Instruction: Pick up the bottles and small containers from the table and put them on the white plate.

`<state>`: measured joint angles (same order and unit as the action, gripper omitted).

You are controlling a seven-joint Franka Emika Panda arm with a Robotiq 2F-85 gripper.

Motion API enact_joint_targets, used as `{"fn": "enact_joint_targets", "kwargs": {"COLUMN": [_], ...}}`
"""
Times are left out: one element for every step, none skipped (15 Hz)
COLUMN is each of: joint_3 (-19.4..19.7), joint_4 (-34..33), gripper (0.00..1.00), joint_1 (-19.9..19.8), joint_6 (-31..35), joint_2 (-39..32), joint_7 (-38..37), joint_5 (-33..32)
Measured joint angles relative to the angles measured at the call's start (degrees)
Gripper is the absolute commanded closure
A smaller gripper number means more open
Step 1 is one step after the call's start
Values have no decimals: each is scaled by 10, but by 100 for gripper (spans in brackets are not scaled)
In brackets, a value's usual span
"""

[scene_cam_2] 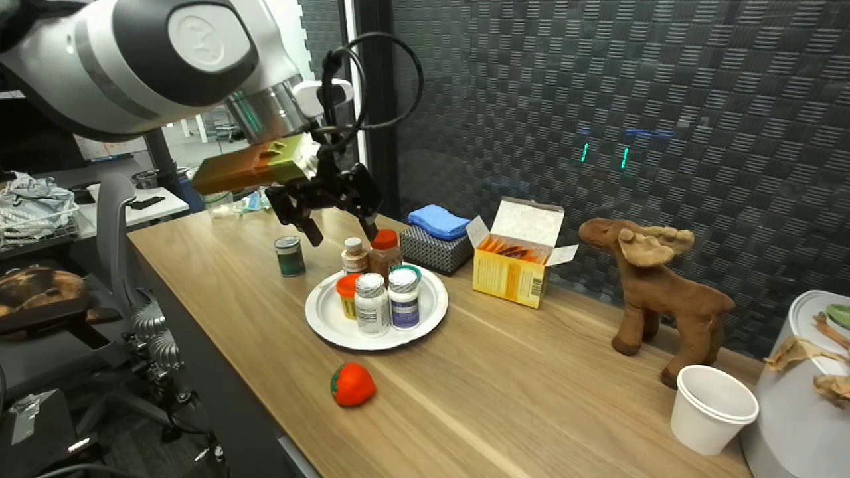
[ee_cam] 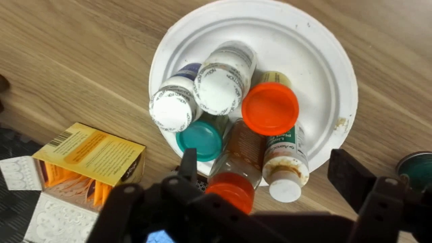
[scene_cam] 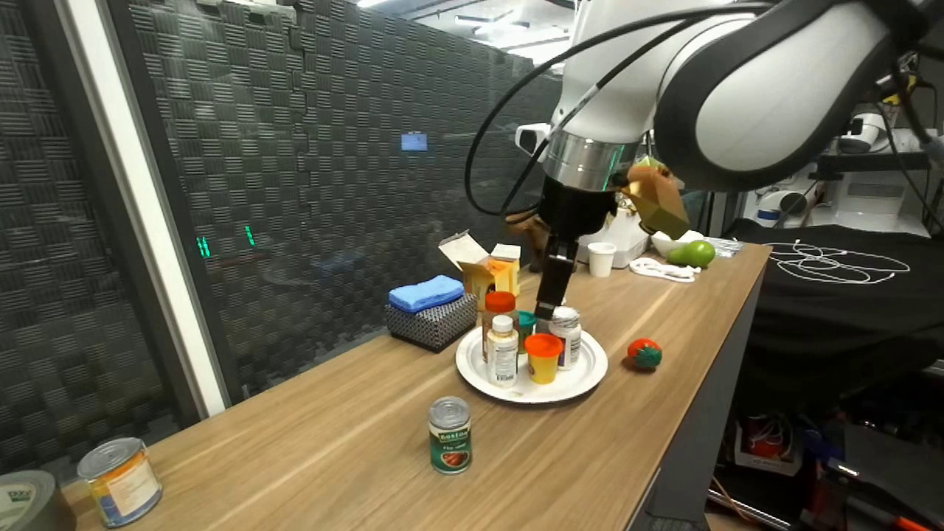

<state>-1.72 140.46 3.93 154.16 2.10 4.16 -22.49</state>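
Hovering empty, jaws spread, gripper [scene_cam_2: 340,231] could topple the red-capped bottle [ee_cam: 240,163] by sweeping sideways low: bottles and small containers [scene_cam: 543,346] crowd the white plate [ee_cam: 314,77], that one at wrist-view 6 o'clock.

1. In an exterior view: from above, obliquely along the wooden table [scene_cam: 317,435], duct tape [scene_cam: 50,499] near.
2. In an exterior view: from above, roughly the opposite way, paper cups [scene_cam_2: 708,425] near.
3. Wrist view: close above the white plate [ee_cam: 315,62], looking steeply down.
4. Shared by all three: the white plate and sachet box [ee_cam: 91,152].
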Motion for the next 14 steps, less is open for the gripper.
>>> {"fn": "enact_joint_targets", "kwargs": {"joint_3": [-7,-15,-25,-35,-45,-54,-63,-71,-79,-87,-93,-99,-104,-108], "joint_4": [9,15,17,16,13,6,-3,-14,-27,-39,-50,-61,-71,-83], "gripper": [0,0,0,0,0,0,0,0,0,0,0,0,0,0], "joint_1": [1,4,9,16,23,29,34,36,38,39,40,41,42,43], "joint_6": [-25,-55,-94,-137,-178,-217,-252,-274,-293,-304,-306,-306,-305,-303], "joint_2": [23,47,69,89,105,115,120,120,115,108,98,85,70,52], "joint_7": [-9,-17,-24,-32,-45,-65,-90,-115,-142,-163,-184,-206,-225,-244], "joint_5": [7,22,48,79,105,127,145,156,166,174,176,176,176,176]}}
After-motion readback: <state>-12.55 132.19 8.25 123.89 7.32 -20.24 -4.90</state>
